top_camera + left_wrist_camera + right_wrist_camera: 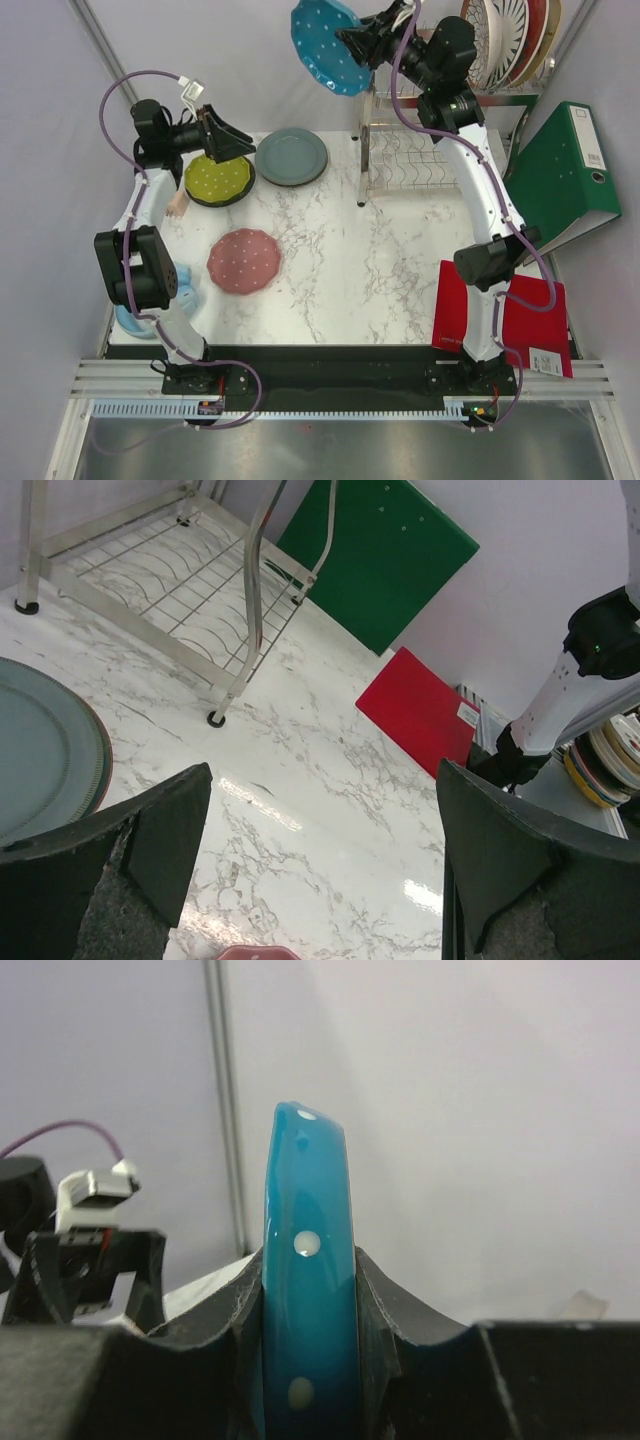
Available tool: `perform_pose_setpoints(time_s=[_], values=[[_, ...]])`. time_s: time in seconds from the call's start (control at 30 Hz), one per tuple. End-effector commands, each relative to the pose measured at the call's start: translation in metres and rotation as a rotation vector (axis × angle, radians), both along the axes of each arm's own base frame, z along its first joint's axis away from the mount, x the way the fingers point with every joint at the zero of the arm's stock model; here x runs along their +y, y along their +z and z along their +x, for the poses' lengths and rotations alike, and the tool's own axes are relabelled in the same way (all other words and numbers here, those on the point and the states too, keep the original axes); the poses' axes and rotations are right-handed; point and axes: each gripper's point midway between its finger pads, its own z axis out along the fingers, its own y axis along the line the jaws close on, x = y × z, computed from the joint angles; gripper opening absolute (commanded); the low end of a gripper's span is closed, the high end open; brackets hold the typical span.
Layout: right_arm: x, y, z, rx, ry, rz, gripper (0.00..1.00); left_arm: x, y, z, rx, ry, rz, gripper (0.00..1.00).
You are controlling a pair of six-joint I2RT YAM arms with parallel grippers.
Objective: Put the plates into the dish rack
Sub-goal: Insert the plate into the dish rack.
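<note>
1. Red flat board point(452, 305) at bench's near right corner.
2. Pink dotted plate point(244, 261), lime plate point(215, 183), grey-blue plate point(291, 156) lie flat left; left gripper point(322, 785) gapes above lime.
3. Right gripper point(352, 40) clamps teal dotted plate point(322, 42) upright, high by far steel wire dish rack point(410, 160).

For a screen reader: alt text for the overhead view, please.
The right gripper holds a teal plate raised near the dish rack. The open left gripper hovers above a lime plate; a grey-blue plate and a pink plate lie nearby.
</note>
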Motion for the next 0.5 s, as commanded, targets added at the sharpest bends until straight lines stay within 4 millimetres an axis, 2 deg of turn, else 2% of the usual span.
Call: perform_pose_setpoints(time_s=[0.0,0.27,0.47], values=[[-0.065,0.159,-0.078,-0.478,-0.197,0.223,0.00,-0.016,-0.011,-0.002,-0.018,-0.037,0.014,1.00],[-0.097,0.194,-0.091,-0.607,-0.358,0.302,0.00,-0.032,-0.022,-0.006,0.003,-0.081,0.013,1.00],[-0.116,0.204,-0.093,-0.662,-0.477,0.309,0.00,-0.045,-0.033,-0.013,0.028,-0.108,0.013,1.00]])
